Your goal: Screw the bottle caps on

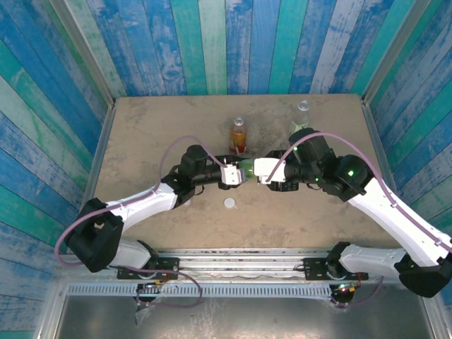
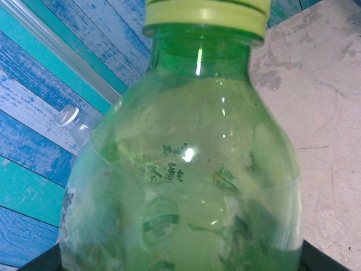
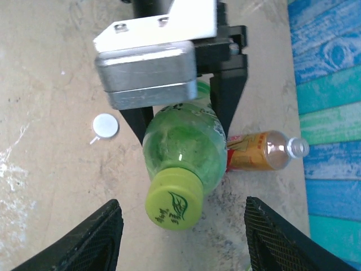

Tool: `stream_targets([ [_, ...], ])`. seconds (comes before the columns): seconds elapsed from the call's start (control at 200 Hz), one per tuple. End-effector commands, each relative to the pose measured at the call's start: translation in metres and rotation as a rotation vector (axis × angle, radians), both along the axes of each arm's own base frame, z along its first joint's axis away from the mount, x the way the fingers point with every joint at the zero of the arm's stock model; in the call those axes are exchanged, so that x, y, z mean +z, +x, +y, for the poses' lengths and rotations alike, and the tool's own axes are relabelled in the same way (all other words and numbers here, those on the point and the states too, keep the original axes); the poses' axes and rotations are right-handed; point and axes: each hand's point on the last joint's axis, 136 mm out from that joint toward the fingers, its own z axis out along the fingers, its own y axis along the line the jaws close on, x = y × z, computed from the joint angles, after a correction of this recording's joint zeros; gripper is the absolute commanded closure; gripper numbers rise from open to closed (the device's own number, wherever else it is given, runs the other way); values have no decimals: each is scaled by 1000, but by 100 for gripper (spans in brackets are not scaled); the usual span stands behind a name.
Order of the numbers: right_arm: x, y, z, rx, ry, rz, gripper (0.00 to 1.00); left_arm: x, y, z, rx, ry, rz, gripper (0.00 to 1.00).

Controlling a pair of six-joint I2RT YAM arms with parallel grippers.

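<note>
My left gripper [image 1: 236, 174] is shut on the green bottle [image 3: 183, 141], holding it sideways above the table. Its black fingers [image 3: 227, 93] clasp the bottle's body. A yellow-green cap [image 3: 174, 199] with a leaf mark sits on the neck, also seen in the left wrist view as the same cap [image 2: 206, 14] on the green bottle [image 2: 186, 169]. My right gripper [image 3: 183, 237] faces the cap, open, with both fingers apart from it. One white cap [image 3: 105, 125] lies loose on the table. The amber bottle [image 1: 239, 135] and the clear bottle [image 1: 302, 116] stand behind.
The table [image 1: 155, 141] is walled by blue and green painted planks [image 1: 233, 42] at the back and sides. The loose white cap [image 1: 230, 203] lies just in front of the two grippers. The amber bottle [image 3: 259, 151] stands close beyond the green one.
</note>
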Motion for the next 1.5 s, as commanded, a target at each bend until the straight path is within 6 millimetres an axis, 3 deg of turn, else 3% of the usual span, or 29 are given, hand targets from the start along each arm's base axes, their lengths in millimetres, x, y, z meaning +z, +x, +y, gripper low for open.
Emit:
stream_targets([
  [0.0, -4, 0, -1, 69, -89, -51, 44, 11, -6, 2, -14, -32, -9, 43],
  [0.315, -23, 7, -2, 52, -143, -31, 53, 12, -6, 3, -14, -37, -3, 43],
  [0.606, -29, 10, 0, 32, -142, -11, 60, 12, -5, 3, -14, -40, 4, 43],
  [0.901, -27, 11, 0, 2, -128, -2, 77, 12, -4, 4, -5, -35, 3, 43],
  [1.031, -24, 12, 0, -86, -60, 58, 82, 13, -2, 4, 4, -37, -3, 43],
  [1.187, -18, 17, 5, -262, 146, 207, 90, 13, 0, 3, 6, -37, -6, 43],
  [1.382, -17, 28, -5, -512, 290, 314, 97, 14, 1, 2, 3, -37, -7, 43],
  [1.492, -20, 22, -5, -509, 304, 345, 98, 14, 1, 1, 2, -38, -8, 43],
])
